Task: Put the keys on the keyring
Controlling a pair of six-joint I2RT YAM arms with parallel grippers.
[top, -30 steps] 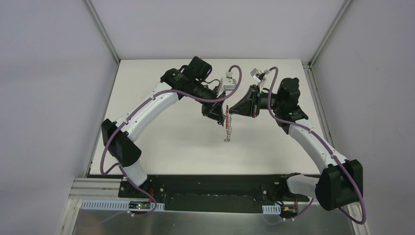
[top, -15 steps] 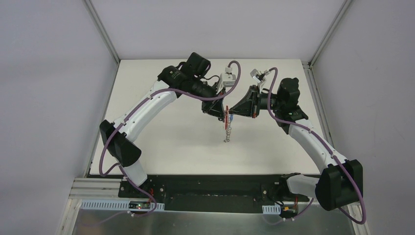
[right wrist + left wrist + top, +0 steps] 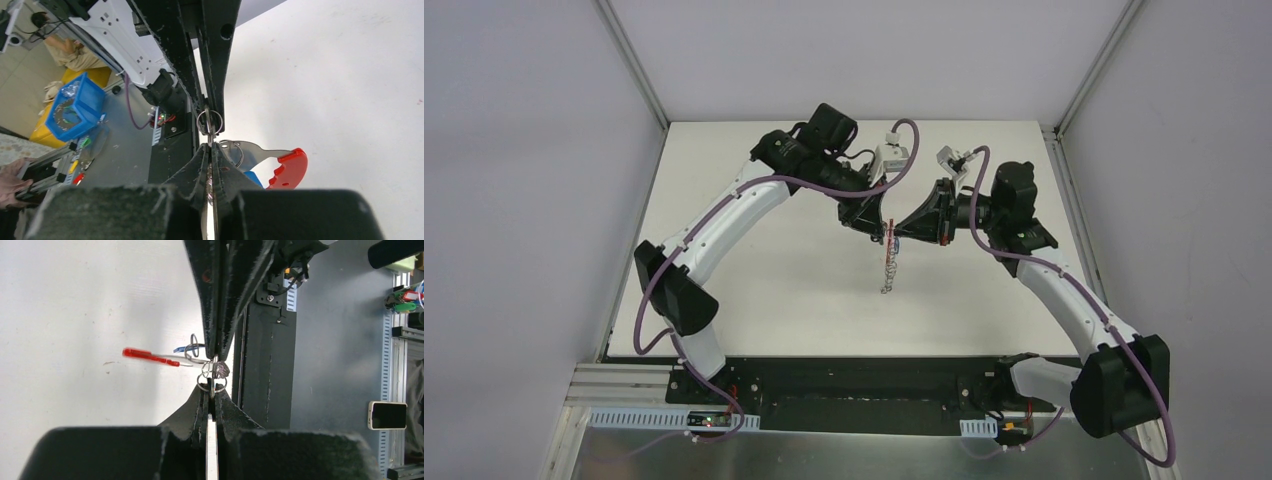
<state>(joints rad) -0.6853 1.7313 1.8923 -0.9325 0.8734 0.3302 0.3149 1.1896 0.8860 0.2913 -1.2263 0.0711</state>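
The keyring (image 3: pixel 888 262) hangs between my two grippers over the middle of the white table (image 3: pixel 764 290), its silvery chain dangling above the surface. Its red curved band (image 3: pixel 288 170) juts out to the side, seen edge-on as a red band (image 3: pixel 150 355) in the left wrist view. My left gripper (image 3: pixel 212 390) is shut on a small metal ring (image 3: pixel 211 383) of the keyring. Tip to tip with it, my right gripper (image 3: pixel 210 146) is shut on the same cluster of rings (image 3: pixel 209 122). A blue key head (image 3: pixel 253 178) shows just behind the right fingers. In the top view the left gripper (image 3: pixel 885 227) and right gripper (image 3: pixel 896 233) meet.
The black mounting bar (image 3: pixel 854 385) runs along the table's near edge. Aluminium frame posts (image 3: pixel 634 65) stand at the far corners. Off the table are a blue bin (image 3: pixel 75 107) and a phone (image 3: pixel 386 415).
Both grippers have stayed about where they were with the keyring still pinched between them. The left arm's elbow has swung a little. The chain still hangs clear of the table.
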